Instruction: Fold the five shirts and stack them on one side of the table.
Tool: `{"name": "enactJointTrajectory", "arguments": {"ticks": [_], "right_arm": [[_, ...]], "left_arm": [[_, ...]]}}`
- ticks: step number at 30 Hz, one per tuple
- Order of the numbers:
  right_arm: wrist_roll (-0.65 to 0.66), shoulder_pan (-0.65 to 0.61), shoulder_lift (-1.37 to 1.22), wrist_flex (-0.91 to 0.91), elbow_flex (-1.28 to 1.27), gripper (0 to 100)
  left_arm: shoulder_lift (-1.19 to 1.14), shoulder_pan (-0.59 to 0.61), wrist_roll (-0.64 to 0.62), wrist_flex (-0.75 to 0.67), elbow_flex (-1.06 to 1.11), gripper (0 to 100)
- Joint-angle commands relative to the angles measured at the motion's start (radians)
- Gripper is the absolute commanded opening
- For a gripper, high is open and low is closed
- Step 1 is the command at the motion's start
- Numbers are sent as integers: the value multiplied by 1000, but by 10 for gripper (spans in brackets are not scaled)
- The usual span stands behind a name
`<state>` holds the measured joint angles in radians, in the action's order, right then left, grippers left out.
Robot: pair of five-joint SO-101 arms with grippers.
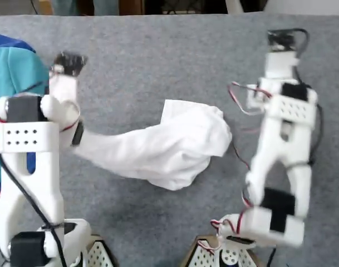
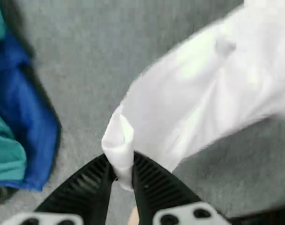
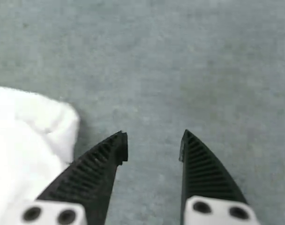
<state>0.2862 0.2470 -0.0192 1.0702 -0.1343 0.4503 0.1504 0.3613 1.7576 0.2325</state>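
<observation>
A crumpled white shirt [image 1: 169, 146] lies mid-table, with one corner stretched out to the left. My left gripper [image 1: 77, 133] is shut on that corner. In the left wrist view the pinched white fabric [image 2: 121, 140] sits between the black fingers of the left gripper [image 2: 122, 161]. A teal shirt [image 1: 16, 72] and a blue shirt [image 1: 5, 41] lie heaped at the table's left edge, just beyond the left arm. My right gripper [image 3: 154, 136] stands open above the bare grey cloth, holding nothing, with the white shirt's edge [image 3: 30, 136] beside one finger.
Grey felt covers the table [image 1: 158, 61]. The right arm [image 1: 283, 122] stands folded at the right side, its wires hanging loose. The blue shirt [image 2: 30, 117] and the teal shirt [image 2: 6, 159] lie close to the left gripper.
</observation>
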Motion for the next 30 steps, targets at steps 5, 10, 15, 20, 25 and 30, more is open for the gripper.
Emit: {"name": "enactJointTrajectory", "arguments": {"ticks": [5,10,15,20,25,30], "right_arm": [[-12,-262,-341,288,323,198],[-12,-321,-513,342,395,120],[-14,-269,-587,440,461,28],[21,-186,-587,652,535,14],[83,-55,-510,697,435,13],[250,106,-285,697,97,13]], "left_arm": [[43,159,81,3,111,28],[38,278,91,3,113,28],[38,366,107,3,119,28],[37,390,117,3,120,28],[35,384,117,3,120,28],[-15,384,117,3,120,28]]}}
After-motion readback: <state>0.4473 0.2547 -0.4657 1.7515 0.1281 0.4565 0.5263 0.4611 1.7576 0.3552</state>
